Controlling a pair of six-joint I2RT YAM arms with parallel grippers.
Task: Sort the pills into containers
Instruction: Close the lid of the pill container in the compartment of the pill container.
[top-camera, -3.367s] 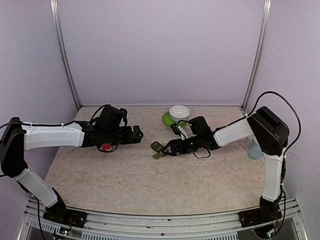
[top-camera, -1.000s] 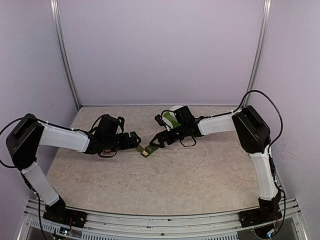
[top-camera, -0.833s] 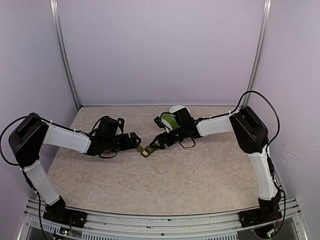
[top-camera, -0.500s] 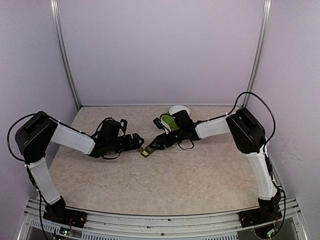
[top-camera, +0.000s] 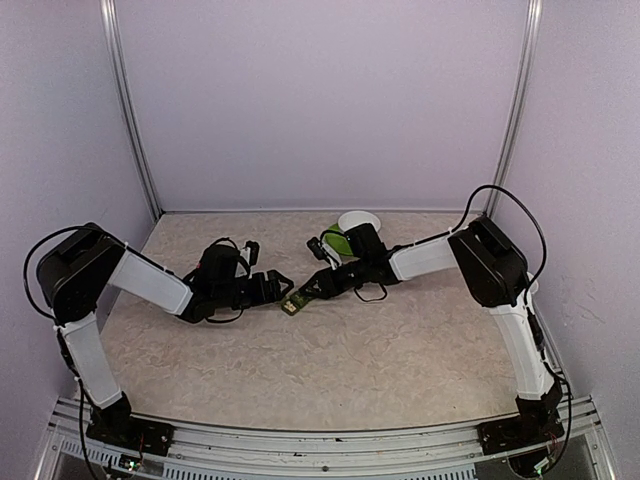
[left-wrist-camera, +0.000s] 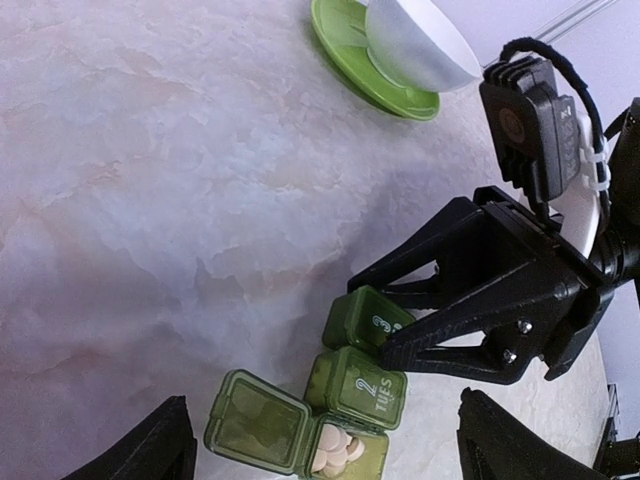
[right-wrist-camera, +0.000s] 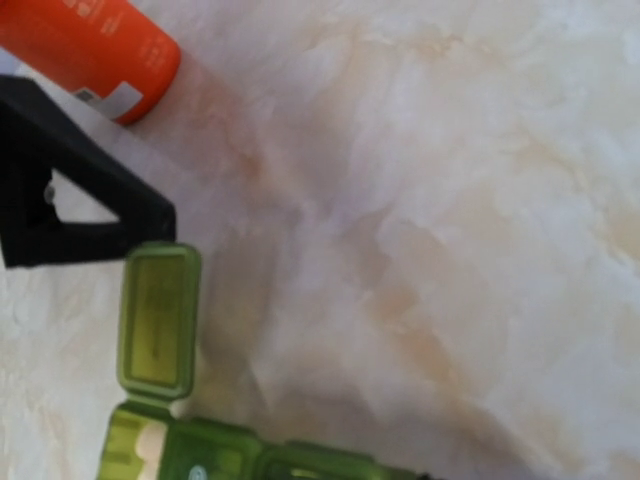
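containers (left-wrist-camera: 356, 386) | green three-cell strip | one lid (left-wrist-camera: 255, 432) open | pills (left-wrist-camera: 335, 453) inside

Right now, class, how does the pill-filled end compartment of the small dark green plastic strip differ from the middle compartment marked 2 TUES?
The end compartment has its lid swung open; the middle compartment is shut. The end compartment shows pale pills; the middle compartment's contents are hidden. Both are square green cells of one strip.
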